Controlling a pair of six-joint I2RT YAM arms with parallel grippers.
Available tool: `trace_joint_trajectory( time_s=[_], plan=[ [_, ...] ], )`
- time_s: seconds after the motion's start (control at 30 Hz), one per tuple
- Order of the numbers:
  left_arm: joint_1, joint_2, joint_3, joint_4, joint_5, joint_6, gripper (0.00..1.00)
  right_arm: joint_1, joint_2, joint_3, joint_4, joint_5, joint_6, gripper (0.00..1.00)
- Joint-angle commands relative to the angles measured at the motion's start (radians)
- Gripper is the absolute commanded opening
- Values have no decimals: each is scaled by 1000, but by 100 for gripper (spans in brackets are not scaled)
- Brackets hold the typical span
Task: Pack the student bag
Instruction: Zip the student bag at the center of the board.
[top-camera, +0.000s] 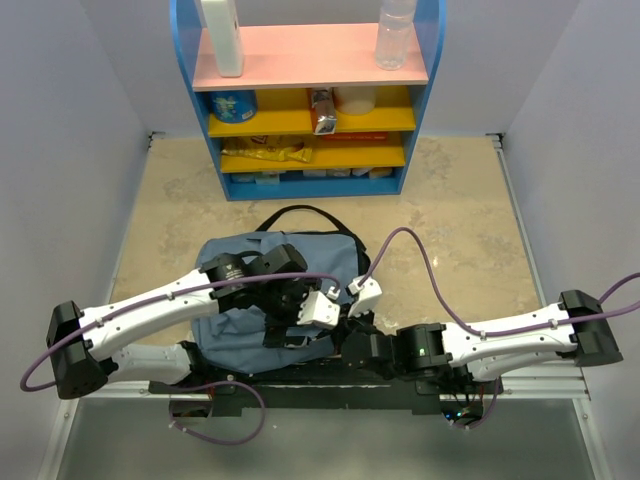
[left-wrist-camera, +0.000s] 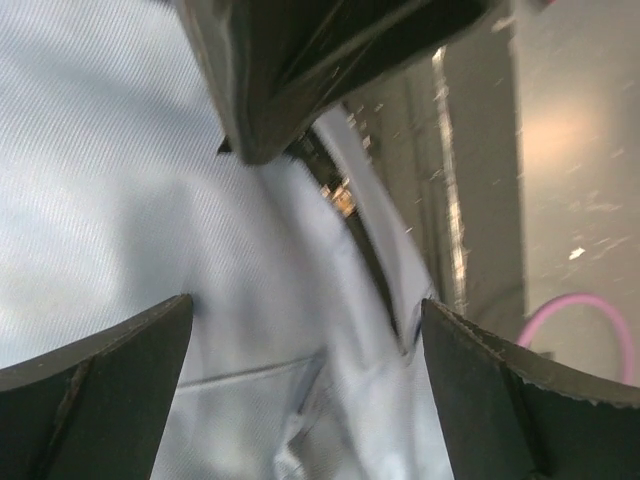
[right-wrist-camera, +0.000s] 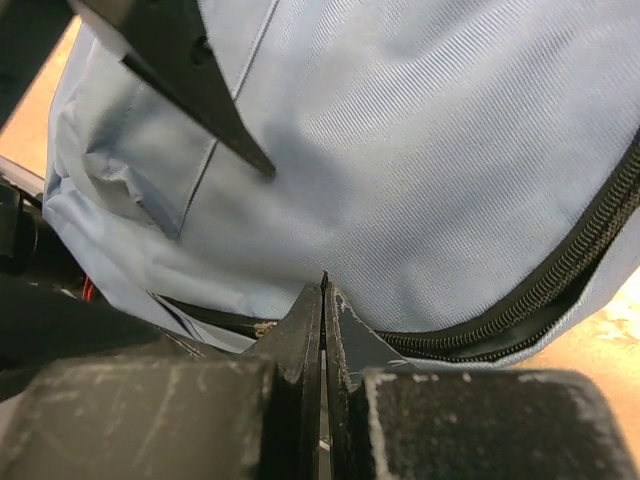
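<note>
The student bag (top-camera: 240, 262), slate-blue fabric with a black strap at its far end, lies flat on the table between the two arms. My left gripper (top-camera: 342, 298) hovers wide open over the bag's near right part, with only bag fabric (left-wrist-camera: 120, 200) between its fingers (left-wrist-camera: 305, 302). My right gripper (top-camera: 352, 328) is low at the bag's near edge. In the right wrist view its tips (right-wrist-camera: 323, 285) are pressed together on a thin dark zipper pull, right against the fabric (right-wrist-camera: 420, 130) and beside the black zipper (right-wrist-camera: 560, 280). The bag's inside is hidden.
A blue shelf unit (top-camera: 310, 100) stands at the back with bottles, a cup and snack packs on its boards. Marble tabletop (top-camera: 460, 220) lies to the right of the bag. A purple cable (top-camera: 420, 260) arcs over the table from the right arm.
</note>
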Motion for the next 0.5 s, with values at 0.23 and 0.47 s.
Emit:
trace_joint_trajectory(
  time_s=[0.23,0.47],
  plan=[
    [-79,18,12,42,161,-132,100,5,-91,-31,-92,99,151,0],
    [-150,72,-48,166,-85,-247,94,3,-107,-13,-145,156,207,0]
  ],
)
